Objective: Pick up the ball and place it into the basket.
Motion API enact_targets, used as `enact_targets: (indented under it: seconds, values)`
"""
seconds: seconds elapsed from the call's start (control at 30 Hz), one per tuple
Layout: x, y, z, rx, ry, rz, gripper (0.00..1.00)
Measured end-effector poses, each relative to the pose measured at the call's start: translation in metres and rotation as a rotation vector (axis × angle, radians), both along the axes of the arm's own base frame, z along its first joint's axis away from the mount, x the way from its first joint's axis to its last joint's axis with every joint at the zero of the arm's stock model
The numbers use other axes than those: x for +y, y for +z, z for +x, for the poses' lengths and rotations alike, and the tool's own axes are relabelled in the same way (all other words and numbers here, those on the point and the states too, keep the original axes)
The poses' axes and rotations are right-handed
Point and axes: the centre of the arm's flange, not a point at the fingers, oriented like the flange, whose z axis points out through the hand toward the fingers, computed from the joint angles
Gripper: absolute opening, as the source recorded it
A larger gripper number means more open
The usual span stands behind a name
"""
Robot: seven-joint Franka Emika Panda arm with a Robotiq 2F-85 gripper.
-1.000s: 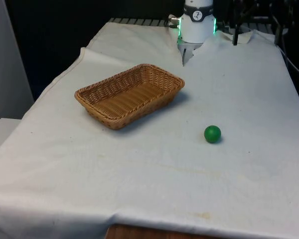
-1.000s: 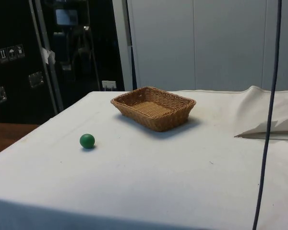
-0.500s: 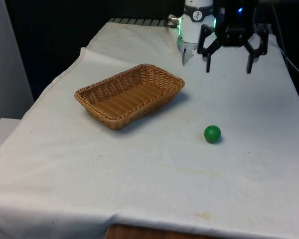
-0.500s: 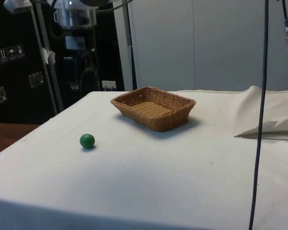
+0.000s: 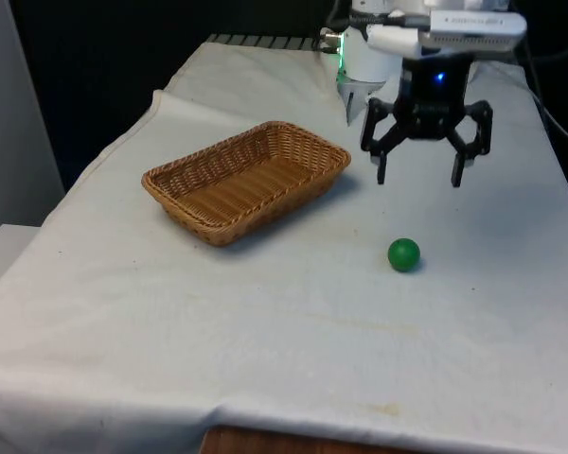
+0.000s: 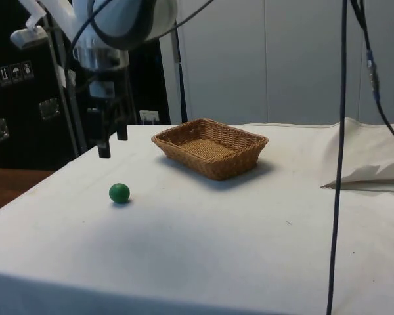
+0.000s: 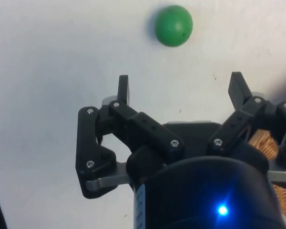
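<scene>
A small green ball (image 5: 403, 253) (image 6: 119, 192) (image 7: 173, 25) lies on the white cloth, towards the front view's right. An empty brown wicker basket (image 5: 247, 179) (image 6: 210, 146) stands apart from it, towards the front view's left. My black gripper (image 5: 418, 177) (image 6: 112, 141) (image 7: 179, 87) hangs open above the cloth, a little beyond the ball on the robot's side, with nothing between its fingers. In the wrist view the ball sits ahead of the fingertips, clear of them.
The cloth (image 5: 293, 322) is rumpled into a raised fold (image 6: 371, 167) at the side view's right. A dark cable (image 6: 338, 164) hangs down in front of the side camera. The table's wooden edge (image 5: 265, 443) shows at the front.
The gripper has come down and towards the ball, from high near the robot's base to well above the cloth. Ball and basket have stayed put.
</scene>
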Motion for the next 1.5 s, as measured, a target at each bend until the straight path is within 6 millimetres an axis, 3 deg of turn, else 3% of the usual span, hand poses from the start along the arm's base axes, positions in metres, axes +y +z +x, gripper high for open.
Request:
enact_targets:
  seconds: [0.57,0.97,1.37,1.43,1.5]
  values:
    - [-0.005,-0.059,0.013,0.007,0.028,-0.037,1.0]
    - [-0.004,-0.101,0.012,0.017,0.035,-0.049,1.0]
    - [-0.003,-0.102,0.015,0.013,0.037,-0.049,1.0]
    - [-0.003,-0.102,0.015,0.013,0.037,-0.049,0.92]
    - [-0.003,-0.102,0.015,0.013,0.037,-0.049,0.73]
